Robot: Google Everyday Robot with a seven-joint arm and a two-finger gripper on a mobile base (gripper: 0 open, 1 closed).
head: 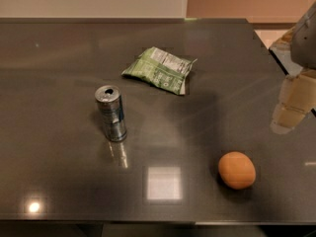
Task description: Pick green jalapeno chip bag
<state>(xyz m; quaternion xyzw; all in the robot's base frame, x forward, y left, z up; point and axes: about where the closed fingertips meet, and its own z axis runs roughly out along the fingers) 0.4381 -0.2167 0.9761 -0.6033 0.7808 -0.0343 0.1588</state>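
The green jalapeno chip bag (159, 69) lies flat on the dark table (59, 83), toward the back middle, its white label panel facing up. My gripper (292, 107) hangs at the right edge of the view, well to the right of the bag and apart from it, above the table's right side. Only part of it shows.
A silver drink can (111, 112) stands upright left of centre, in front of the bag. A round orange fruit (237, 170) sits at the front right, below the gripper. The table's front edge runs along the bottom and its right edge near the gripper.
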